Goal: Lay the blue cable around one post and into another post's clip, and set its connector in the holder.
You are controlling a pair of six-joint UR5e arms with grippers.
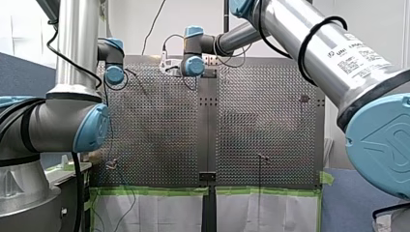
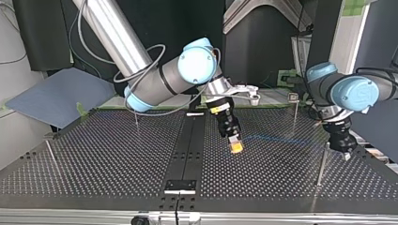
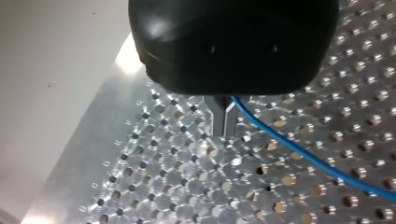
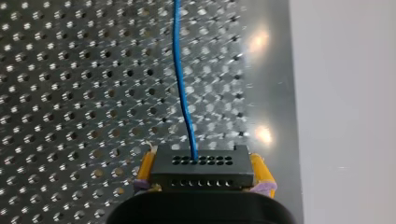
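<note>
One blue cable (image 4: 181,84), thin and drawn straight. In the right wrist view its long axis runs directly ahead of the tool, from the connector (image 4: 201,173) out over the perforated surface (image 4: 70,93). In the top view it shows only as a faint blue line, roughly level, clear of the surface, leading from the right tool (image 2: 236,147) toward the view's right and the left tool (image 3: 224,133).

- Connector: black, rectangular, with two rows of small holes on the face turned away from the tool. Its long axis lies crosswise, from one pad to the other. The cable enters the upper row near the middle.
- Right tool: yellow pads (image 4: 145,169) clamped on the connector's two short ends. In the top view it hangs tilted just above the surface, right of the dark centre strip (image 2: 190,140).
- Left tool: black body with narrow metal fingers (image 3: 219,116) pressed together and pinching the cable. The cable leaves at the fingers' root and slants away over the surface. The fingertips stand close above the holes, near the surface's edge.
- Posts: four thin uprights in the top view.
  - One with a small head (image 2: 294,98) stands behind the cable line.
  - One plain (image 2: 322,161) stands just beside the left tool.
  - Two stand well apart at the view's left (image 2: 136,123) (image 2: 50,152).
- Small black block (image 2: 179,185): sits on the centre strip at the near edge. It is well apart from both tools.
</note>
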